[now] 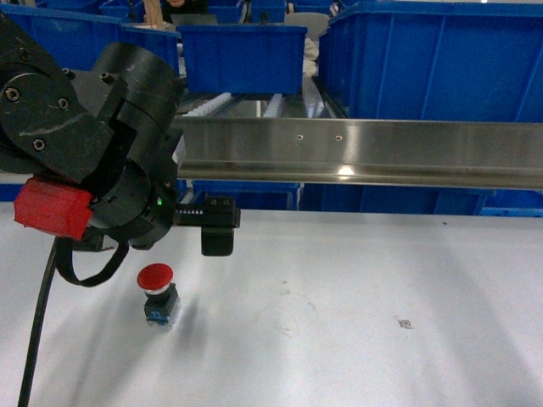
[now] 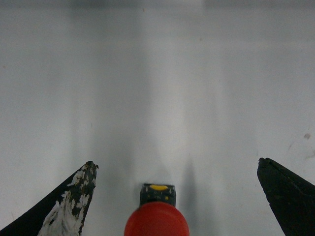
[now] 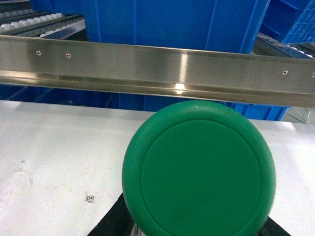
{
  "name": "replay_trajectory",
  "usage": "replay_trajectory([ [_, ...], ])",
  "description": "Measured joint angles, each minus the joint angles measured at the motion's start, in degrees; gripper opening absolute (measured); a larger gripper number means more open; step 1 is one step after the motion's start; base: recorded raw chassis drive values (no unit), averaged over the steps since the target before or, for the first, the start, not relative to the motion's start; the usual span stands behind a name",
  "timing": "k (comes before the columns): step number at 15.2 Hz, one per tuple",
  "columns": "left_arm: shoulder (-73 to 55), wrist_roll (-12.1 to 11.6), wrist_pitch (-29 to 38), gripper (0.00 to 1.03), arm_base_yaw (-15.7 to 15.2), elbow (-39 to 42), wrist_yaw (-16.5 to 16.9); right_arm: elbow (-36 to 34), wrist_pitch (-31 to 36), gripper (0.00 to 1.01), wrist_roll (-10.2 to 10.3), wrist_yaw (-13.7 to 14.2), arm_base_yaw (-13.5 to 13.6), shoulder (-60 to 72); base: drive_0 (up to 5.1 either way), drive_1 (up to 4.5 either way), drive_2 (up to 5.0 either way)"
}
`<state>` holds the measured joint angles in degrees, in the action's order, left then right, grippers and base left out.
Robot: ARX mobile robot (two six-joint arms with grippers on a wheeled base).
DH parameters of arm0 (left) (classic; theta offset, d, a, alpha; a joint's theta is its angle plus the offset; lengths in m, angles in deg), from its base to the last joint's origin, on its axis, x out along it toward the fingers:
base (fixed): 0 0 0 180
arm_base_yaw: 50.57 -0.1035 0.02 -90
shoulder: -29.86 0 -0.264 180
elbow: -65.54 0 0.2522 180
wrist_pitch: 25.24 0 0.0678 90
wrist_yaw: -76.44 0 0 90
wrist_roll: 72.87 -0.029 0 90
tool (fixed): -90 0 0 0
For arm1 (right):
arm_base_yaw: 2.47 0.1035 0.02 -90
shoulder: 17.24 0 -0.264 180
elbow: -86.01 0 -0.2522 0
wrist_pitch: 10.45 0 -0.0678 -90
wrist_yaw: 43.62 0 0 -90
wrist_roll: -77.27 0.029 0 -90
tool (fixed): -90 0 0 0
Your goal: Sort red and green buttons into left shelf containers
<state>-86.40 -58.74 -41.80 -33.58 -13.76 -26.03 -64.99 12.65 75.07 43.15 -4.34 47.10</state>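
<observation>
Left pincer (image 2: pixel 177 196), seen from its wrist camera: the jaws are spread wide, one worn finger (image 2: pixel 74 201) at the lower left and the other at the lower right, with nothing gripped between them. The red button (image 2: pixel 156 220) is set between the two fingers, apart from both, upright on the white worktop (image 2: pixel 157 88), its black base showing just beyond the cap. In the head view the red button (image 1: pixel 156 291) is found near the worktop's left edge, below the left arm.

Right pincer, seen from its wrist camera: the green button (image 3: pixel 198 168) fills the lower middle of the view, lifted clear of the worktop, with dark finger parts visible under its cap. It is judged to be gripped by the right pincer, although the contact itself is hidden by the cap. The right arm is not shown in the head view.

Beyond the worktop's far edge, the steel rail (image 1: pixel 356 151) of the shelf is crossed by blue bins (image 1: pixel 433 59) above and below it.

Step in hand, as judged: the red button is to be grasped. The pincer is best lowered until the fingers stand beside the block base or cap stem, centred so that both fingers meet it together; an off-centre closing could tip the small base. The lift should clear the steel rail before the bin is approached.
</observation>
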Motion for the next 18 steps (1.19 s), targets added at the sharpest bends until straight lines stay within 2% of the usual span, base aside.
replay_trajectory([
  [1, -0.20, 0.83, 0.70, 0.98, 0.39, -0.02, -1.20, 0.00, 0.02, 0.27, 0.00, 0.00, 0.00, 0.00, 0.0, 0.00, 0.0],
  [2, -0.28, 2.10, -1.27, 0.98, 0.50, -0.90, -0.66, 0.00, 0.02, 0.27, 0.00, -0.02, 0.00, 0.00, 0.0, 0.00, 0.0],
  [8, -3.10, 3.61, -0.87, 0.98, 0.31, -0.52, -1.99, 0.00, 0.00, 0.27, 0.00, -0.02, 0.00, 0.00, 0.0, 0.00, 0.0],
  [14, -3.13, 1.79, 1.46, 0.98, -0.83, 3.74, -0.59, 0.00, 0.02, 0.27, 0.00, 0.00, 0.00, 0.00, 0.0, 0.00, 0.0],
  [18, -4.85, -1.33, 4.76, 0.98, -2.60, 3.82, -0.17, 0.00, 0.02, 0.27, 0.00, -0.02, 0.00, 0.00, 0.0, 0.00, 0.0],
])
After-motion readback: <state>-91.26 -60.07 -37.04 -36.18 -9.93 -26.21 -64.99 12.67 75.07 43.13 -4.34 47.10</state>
